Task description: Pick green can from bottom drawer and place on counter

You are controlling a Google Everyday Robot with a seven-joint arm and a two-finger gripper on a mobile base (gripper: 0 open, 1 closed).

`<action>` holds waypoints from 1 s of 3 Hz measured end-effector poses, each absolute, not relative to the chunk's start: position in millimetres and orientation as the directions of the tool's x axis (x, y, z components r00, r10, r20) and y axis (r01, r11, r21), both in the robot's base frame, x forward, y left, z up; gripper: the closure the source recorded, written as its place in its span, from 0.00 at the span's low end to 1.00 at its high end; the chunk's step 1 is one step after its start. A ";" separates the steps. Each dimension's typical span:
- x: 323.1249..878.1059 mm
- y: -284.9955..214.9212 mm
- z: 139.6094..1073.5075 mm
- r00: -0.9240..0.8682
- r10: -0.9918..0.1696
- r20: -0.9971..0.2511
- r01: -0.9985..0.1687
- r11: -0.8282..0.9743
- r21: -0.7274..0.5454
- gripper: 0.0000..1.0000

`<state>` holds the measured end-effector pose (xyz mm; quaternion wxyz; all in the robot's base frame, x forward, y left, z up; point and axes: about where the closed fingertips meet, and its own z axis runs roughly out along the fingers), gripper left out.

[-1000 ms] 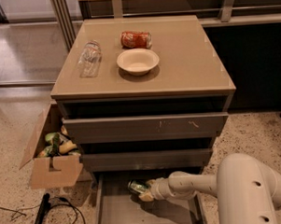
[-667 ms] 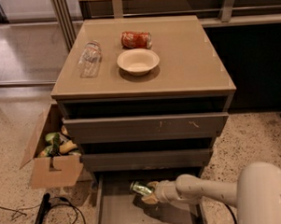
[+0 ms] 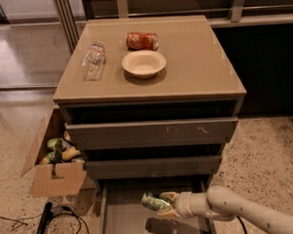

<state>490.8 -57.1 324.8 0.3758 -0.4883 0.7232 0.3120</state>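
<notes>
The green can [image 3: 154, 201] is shiny green with a silver end and lies tilted on its side, held in the air above the floor of the open bottom drawer [image 3: 123, 223]. My gripper [image 3: 162, 204] reaches in from the lower right and is shut on the can; its pale fingers [image 3: 168, 196] clasp the can's right part. A dark shadow of the can lies on the drawer floor below. The tan counter [image 3: 197, 63] is the cabinet top above the three drawers.
On the counter lie a red soda can [image 3: 141, 40], a white bowl [image 3: 144, 63] and a clear plastic bottle [image 3: 93, 60]. The two upper drawers [image 3: 152, 133] stand slightly pulled out. An open cardboard box [image 3: 56, 164] with items and black cables [image 3: 41, 226] are left of the cabinet.
The gripper with the green can has risen a little and shifted slightly right above the drawer floor. The arm has drawn back toward the lower right.
</notes>
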 end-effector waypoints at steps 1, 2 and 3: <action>491.0 -70.1 391.2 -0.160 -0.484 -0.860 -0.945 0.326 -0.008 1.00; 490.9 -70.0 391.0 -0.160 -0.484 -0.860 -0.945 0.326 -0.008 1.00; 492.4 -71.2 410.4 -0.127 -0.495 -0.860 -0.948 0.316 -0.042 1.00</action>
